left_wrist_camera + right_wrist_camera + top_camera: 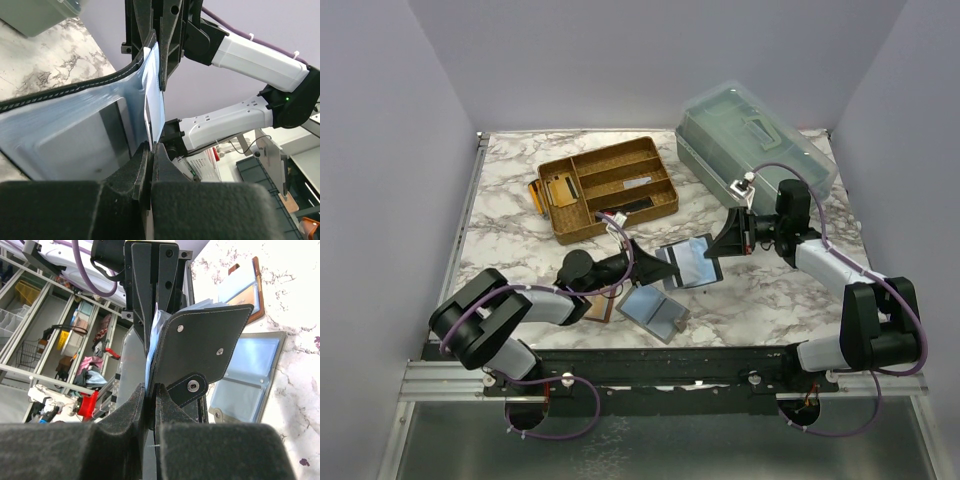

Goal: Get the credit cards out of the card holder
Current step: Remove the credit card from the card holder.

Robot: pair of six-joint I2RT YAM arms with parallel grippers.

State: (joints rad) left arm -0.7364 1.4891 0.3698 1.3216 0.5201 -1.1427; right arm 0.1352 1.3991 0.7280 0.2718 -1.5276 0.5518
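The card holder [685, 262] is up off the marble table [520, 230] near its middle, opened out and stretched between the two grippers, its strap tab [192, 385] hanging free. A pale credit card [155, 100] stands on edge against the blue-grey pockets; how far out of its pocket it is I cannot tell. At the holder's 9 o'clock the left gripper [655, 257] is pinched tight on the credit card. At 3 o'clock the right gripper [712, 254] is closed narrow on the holder's edge, with the pale card layer in the same pinch. On the table at 7 o'clock lies an open grey holder [655, 312], at 8 o'clock a brown holder [599, 308]. A tan tray [610, 188] sits at 11 o'clock, a clear lidded box [755, 140] at 1 o'clock
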